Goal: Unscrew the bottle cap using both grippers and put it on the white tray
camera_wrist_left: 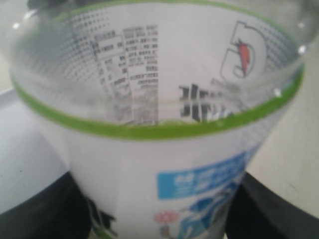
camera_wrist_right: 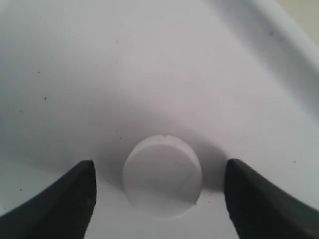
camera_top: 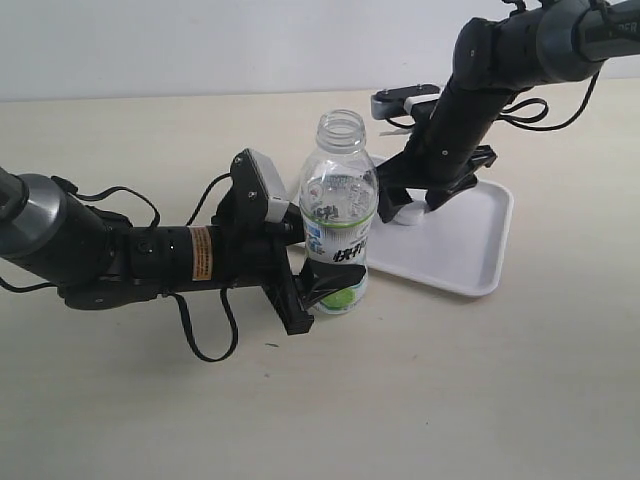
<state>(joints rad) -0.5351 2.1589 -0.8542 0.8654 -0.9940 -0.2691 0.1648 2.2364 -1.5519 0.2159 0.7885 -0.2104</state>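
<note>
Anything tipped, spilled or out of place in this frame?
Nothing stands out. The small clear plastic bottle stands upright, uncapped, in the left gripper; the round white plastic cap lies flat on the white rectangular tray, under the open right gripper. No spill visible.

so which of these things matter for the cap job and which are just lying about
Job:
small clear plastic bottle
round white plastic cap
flat white plastic tray holding it
black left gripper clamping the bottle
black right gripper open around the cap

Lying about:
nothing else seen, only the beige tabletop
</note>
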